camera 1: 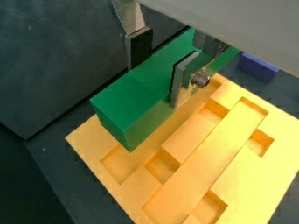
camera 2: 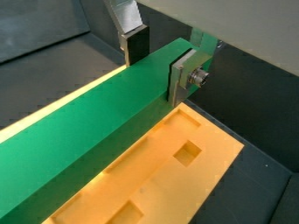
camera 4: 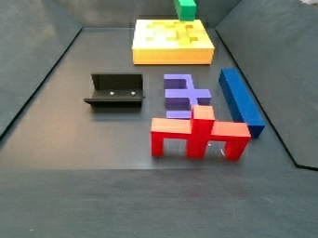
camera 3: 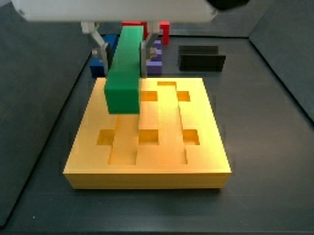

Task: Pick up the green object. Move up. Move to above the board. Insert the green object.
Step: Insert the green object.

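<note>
Two flat silver fingers (camera 1: 184,77) of the gripper (camera 2: 158,66) clamp the long green rectangular bar (camera 2: 93,136) from both sides — it hangs level above the grooved yellow-orange slab with square holes (camera 3: 203,151). Well apart from the slab lie a long blue bar (camera 4: 241,99), a purple E-shaped block (camera 4: 187,93), a red block (camera 4: 199,134) and a black open-fronted block (camera 4: 115,91).
</note>
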Controlling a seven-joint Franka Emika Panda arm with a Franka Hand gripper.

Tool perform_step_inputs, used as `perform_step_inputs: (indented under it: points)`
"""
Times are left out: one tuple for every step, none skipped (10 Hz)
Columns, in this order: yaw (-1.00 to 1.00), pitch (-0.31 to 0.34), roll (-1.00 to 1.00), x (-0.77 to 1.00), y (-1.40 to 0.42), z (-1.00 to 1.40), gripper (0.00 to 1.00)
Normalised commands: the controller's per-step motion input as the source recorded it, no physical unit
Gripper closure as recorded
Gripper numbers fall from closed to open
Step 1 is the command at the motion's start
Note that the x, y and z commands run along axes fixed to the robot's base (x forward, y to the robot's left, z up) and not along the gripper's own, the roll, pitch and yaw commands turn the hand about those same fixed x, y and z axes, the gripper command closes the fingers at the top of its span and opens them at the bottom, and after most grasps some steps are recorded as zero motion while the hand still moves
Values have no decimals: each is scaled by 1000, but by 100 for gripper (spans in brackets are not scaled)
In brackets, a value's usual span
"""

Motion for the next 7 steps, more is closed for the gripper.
perform_step_inputs:
  points:
    - [0, 20, 283, 123, -143, -651, 100]
    - [3, -9, 207, 103, -151, -754, 100]
    - [-146, -170, 161, 77, -197, -791, 100]
    - [-331, -126, 189, 0, -217, -631, 100]
    - [0, -131, 90, -106, -23, -537, 100]
    - [0, -127, 37, -134, 0, -574, 100]
    - [0, -120, 11, 0, -3, -554, 100]
